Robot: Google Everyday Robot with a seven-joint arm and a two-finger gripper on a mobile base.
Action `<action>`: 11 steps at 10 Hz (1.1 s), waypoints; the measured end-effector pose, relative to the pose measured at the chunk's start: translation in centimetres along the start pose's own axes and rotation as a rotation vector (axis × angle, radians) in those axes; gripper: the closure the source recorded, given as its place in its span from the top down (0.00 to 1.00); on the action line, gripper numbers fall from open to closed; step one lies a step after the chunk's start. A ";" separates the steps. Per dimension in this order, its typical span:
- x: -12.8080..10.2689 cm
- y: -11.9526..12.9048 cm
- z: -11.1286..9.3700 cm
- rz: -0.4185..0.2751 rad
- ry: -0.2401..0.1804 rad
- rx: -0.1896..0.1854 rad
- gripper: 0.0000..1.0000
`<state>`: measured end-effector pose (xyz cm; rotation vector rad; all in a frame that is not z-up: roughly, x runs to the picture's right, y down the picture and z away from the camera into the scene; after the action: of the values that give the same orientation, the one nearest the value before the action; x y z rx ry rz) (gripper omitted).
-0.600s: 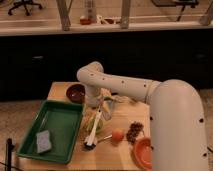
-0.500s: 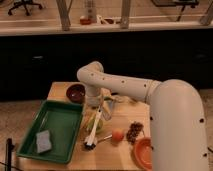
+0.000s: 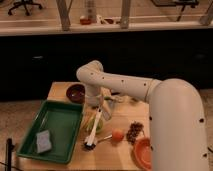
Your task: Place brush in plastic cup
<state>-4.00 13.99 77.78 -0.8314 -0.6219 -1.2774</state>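
The gripper sits at the end of the down-turned wrist, low over the middle of the wooden table. From my screen I cannot tell whether it is clamped or slack.

The far end of the brush is below the gripper. From there its white handle points toward the camera, with the dark bristle head at the near end. Whether that head touches the wood I cannot make out.

Directly below the gripper, behind the handle, lies a pale green rounded object; I cannot say what it is. Just beside the bristle head, a thin metal utensil lies on the table, pointing toward an orange fruit.

Just beyond the gripper, on the far side and a little toward the arm's body, stands what I take for the plastic cup. It is clear and partly hidden by the arm, and the brush is not in it.

Further out past the fruit is a dark cluster like grapes, and near the table's front edge an orange bowl. On the other side of the gripper sits a dark brown bowl. In front of that lies a green tray holding a grey-blue sponge.
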 end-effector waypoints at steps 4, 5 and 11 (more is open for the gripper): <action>0.1 0.0 -0.5 -0.001 0.012 0.017 0.80; 0.2 0.0 -0.7 -0.002 0.014 0.020 0.80; 0.7 -0.2 -1.2 0.006 0.011 0.017 0.80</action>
<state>-4.13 12.61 77.73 -0.8116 -0.6207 -1.2693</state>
